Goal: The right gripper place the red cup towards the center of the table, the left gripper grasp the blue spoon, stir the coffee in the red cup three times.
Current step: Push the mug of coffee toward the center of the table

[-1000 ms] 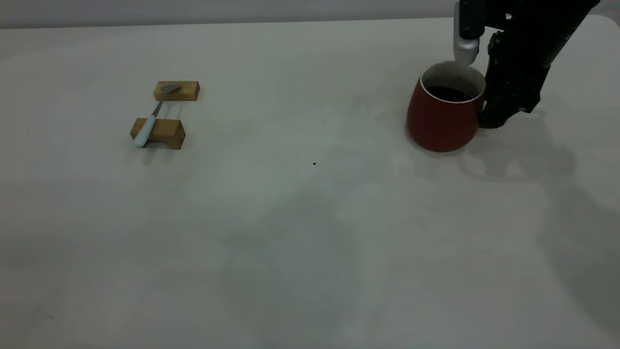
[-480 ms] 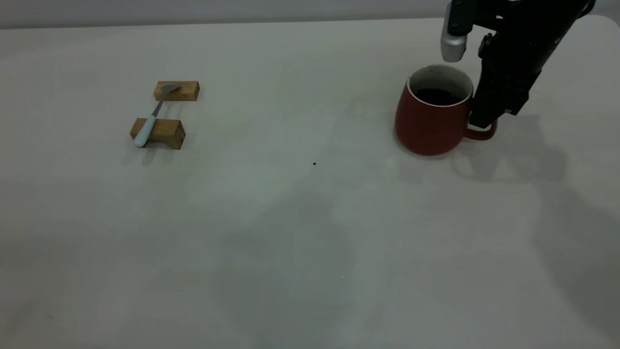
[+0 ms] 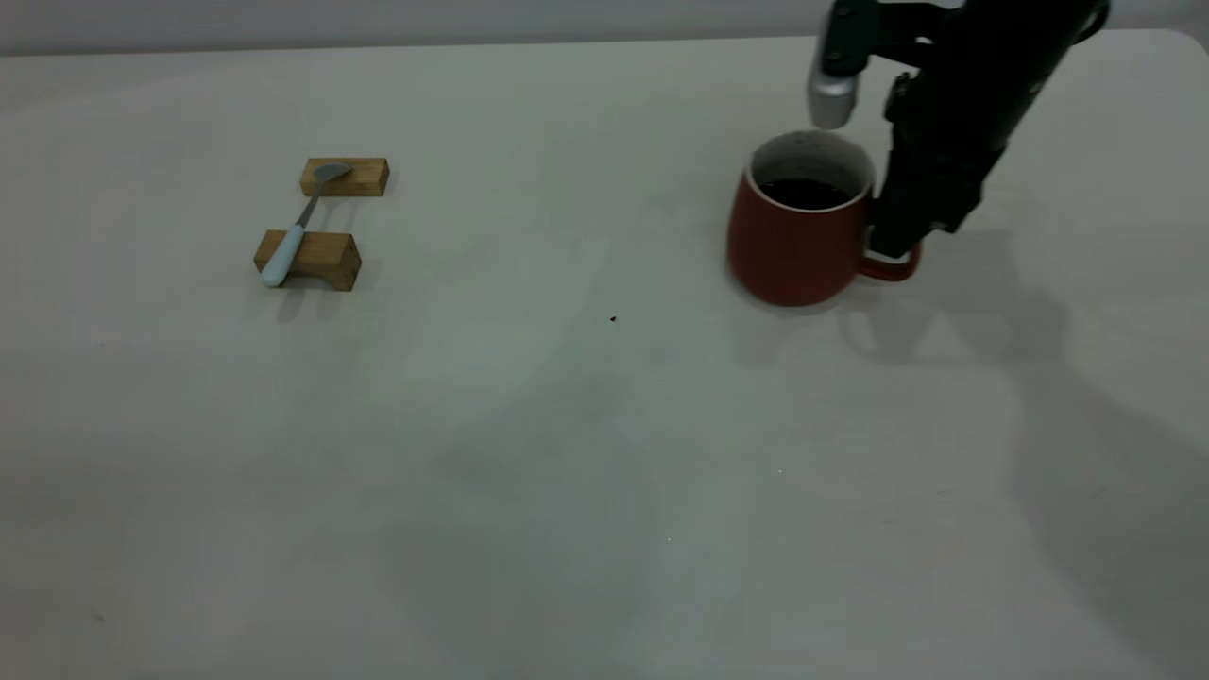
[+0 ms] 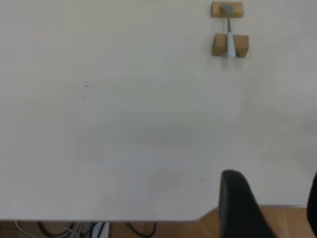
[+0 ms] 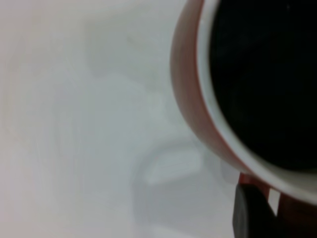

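Observation:
The red cup (image 3: pixel 798 250) stands right of the table's (image 3: pixel 567 425) middle, with dark coffee (image 3: pixel 803 193) inside its white rim. My right gripper (image 3: pixel 895 247) comes down beside it and is shut on the cup's red handle (image 3: pixel 893 271). In the right wrist view a dark finger (image 5: pixel 247 213) presses on that handle (image 5: pixel 252 182) below the cup's rim (image 5: pixel 208 99). The blue spoon (image 3: pixel 295 231) lies across two wooden blocks at the far left, also seen as the spoon (image 4: pixel 230 39) in the left wrist view. My left gripper (image 4: pixel 273 188) hangs open over the table's near edge, far from the spoon.
Two small wooden blocks (image 3: pixel 345 177) (image 3: pixel 312 257) carry the spoon. A tiny dark speck (image 3: pixel 613 319) lies near the table's middle. Brown floor (image 4: pixel 237 225) and cables (image 4: pixel 74 229) show past the table edge in the left wrist view.
My right gripper has carried the red cup leftwards, toward the table's middle, with the handle in its grip. The spoon and the blocks have not moved.

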{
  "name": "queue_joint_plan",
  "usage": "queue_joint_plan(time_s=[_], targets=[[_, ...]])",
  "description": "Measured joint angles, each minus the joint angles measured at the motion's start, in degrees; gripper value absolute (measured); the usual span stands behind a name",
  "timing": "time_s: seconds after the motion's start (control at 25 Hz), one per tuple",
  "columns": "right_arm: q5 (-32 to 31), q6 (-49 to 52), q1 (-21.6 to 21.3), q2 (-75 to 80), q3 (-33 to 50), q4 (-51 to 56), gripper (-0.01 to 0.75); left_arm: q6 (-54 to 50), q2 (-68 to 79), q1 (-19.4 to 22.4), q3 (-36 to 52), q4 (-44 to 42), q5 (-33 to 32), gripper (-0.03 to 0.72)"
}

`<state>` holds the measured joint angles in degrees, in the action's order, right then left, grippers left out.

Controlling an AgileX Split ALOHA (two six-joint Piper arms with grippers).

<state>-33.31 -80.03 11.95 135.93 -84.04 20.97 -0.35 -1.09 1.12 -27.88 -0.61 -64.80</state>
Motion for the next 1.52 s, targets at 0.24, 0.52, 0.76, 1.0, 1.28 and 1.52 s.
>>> queue_joint_plan(time_s=[0.24,0.52,0.76,1.0,1.28,1.52], targets=[[2.7,3.8,4.4,0.2,0.0,0.2,0.22,0.0,0.0,0.0,0.0,0.0,0.0,0.411],[6.4,8.2,9.6,0.3,0.0,0.5,0.22,0.0,0.0,0.0,0.0,0.0,0.0,0.411],[8.7,11.1,12.7,0.4,0.0,1.4,0.22,0.0,0.0,0.0,0.0,0.0,0.0,0.411],[10.1,11.4,13.5,0.4,0.0,3.8,0.251,0.0,0.0,0.0,0.0,0.0,0.0,0.411],[10.2,11.9,13.5,0.4,0.0,5.2,0.513,0.0,0.0,0.0,0.0,0.0,0.0,0.411],[5.7,12.8,13.6,-1.8,0.0,2.8,0.703,0.0,0.0,0.0,0.0,0.0,0.0,0.411]])
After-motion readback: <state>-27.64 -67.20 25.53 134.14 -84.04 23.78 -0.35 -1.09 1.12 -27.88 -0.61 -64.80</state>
